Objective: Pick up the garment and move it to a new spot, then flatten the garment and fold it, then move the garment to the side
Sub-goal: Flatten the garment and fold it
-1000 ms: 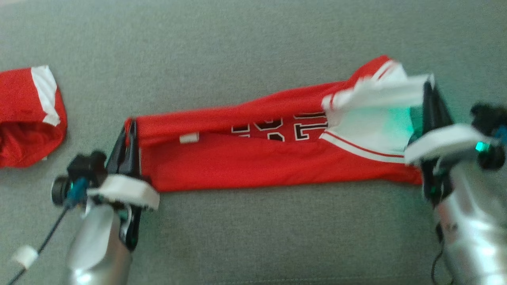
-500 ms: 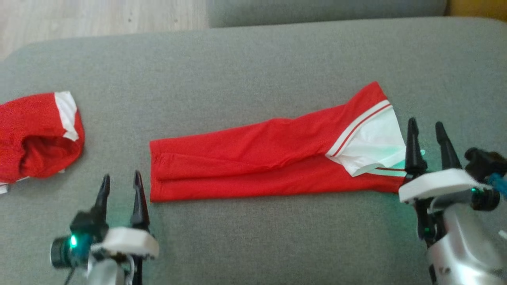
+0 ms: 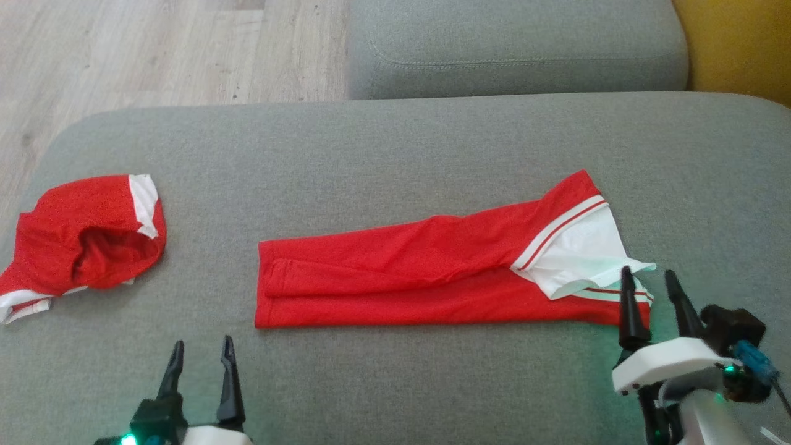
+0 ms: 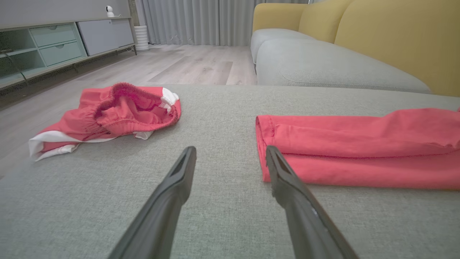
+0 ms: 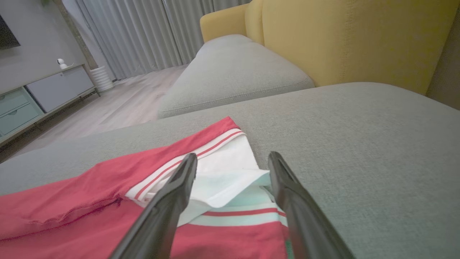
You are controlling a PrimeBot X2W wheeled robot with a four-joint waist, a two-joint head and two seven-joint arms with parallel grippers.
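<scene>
Garment lies folded.
My left end effector stands wide beside its hem; right end effector wide over its white end.

**Non-task items in scene**

Crumpled red shorts with white trim lie at the left end of the grey sofa cushion. Second grey cushion behind it, yellow backrest at right. Wood floor, grey curtains, low cabinet with a small white camera on top.

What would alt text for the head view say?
A red garment folded lengthwise lies on a grey cushion. The open left pincer sits near one end, the open right pincer at its white end. Crumpled red shorts lie far left.
</scene>
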